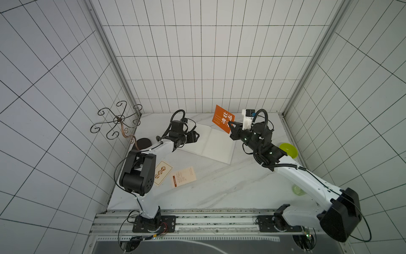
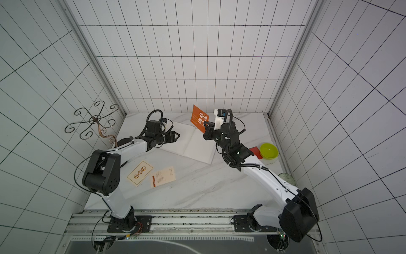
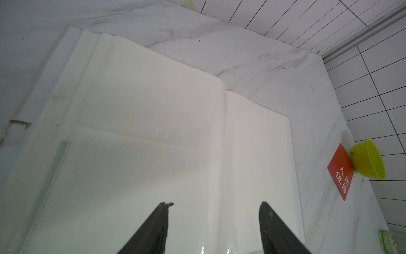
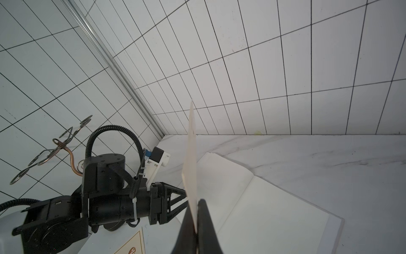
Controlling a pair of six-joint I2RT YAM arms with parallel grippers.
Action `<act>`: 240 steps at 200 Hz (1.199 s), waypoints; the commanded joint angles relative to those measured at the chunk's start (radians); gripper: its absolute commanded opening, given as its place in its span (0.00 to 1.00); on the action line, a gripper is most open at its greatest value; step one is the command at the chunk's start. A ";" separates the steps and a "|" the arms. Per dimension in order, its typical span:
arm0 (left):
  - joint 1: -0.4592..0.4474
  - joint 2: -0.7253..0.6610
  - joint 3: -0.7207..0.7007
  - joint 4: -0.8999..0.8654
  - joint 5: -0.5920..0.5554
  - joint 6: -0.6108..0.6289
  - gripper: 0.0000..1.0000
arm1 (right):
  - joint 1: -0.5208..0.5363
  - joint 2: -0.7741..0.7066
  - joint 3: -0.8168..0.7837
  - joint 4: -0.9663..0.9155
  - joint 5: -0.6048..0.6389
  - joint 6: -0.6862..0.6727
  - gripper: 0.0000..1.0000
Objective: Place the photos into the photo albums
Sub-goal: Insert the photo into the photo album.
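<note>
The photo album [image 1: 211,143] [image 2: 193,143] [image 3: 153,110] lies open at the back of the marble table, showing blank cream pages. My right gripper [image 1: 229,125] [image 2: 205,125] [image 4: 195,211] is shut on an orange photo [image 1: 223,117] [image 2: 198,117], held upright above the album's right page. The right wrist view shows it edge-on [image 4: 191,165]. My left gripper [image 1: 196,136] [image 2: 176,136] [image 3: 214,205] stands open and empty over the left page. Two cream photos [image 1: 162,172] [image 1: 183,176] lie flat near the left arm. A red photo [image 2: 256,151] [image 3: 340,171] rests against the bowl.
A yellow-green bowl [image 1: 288,150] [image 3: 369,159] sits by the right wall. A clear glass [image 1: 298,190] stands nearer the front on the right. A wire stand [image 1: 118,119] and a dark round disc [image 1: 142,143] occupy the back left corner. Tiled walls close three sides.
</note>
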 commanded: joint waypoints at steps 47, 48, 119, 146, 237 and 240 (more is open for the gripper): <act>0.081 0.132 0.039 -0.079 -0.004 -0.095 0.63 | -0.022 0.113 -0.051 0.034 -0.041 0.120 0.00; 0.084 0.133 0.039 -0.079 -0.005 -0.095 0.63 | -0.022 0.114 -0.051 0.034 -0.042 0.122 0.00; 0.160 0.207 0.007 -0.068 0.018 -0.184 0.63 | -0.055 0.219 -0.127 0.118 -0.111 0.270 0.00; 0.165 0.221 0.000 -0.062 0.036 -0.202 0.63 | -0.058 0.250 -0.173 0.188 -0.132 0.338 0.00; 0.166 0.235 -0.038 -0.006 0.102 -0.287 0.63 | -0.062 0.366 -0.275 0.365 -0.212 0.512 0.00; 0.167 0.236 -0.042 -0.002 0.104 -0.292 0.63 | -0.062 0.368 -0.278 0.369 -0.213 0.515 0.00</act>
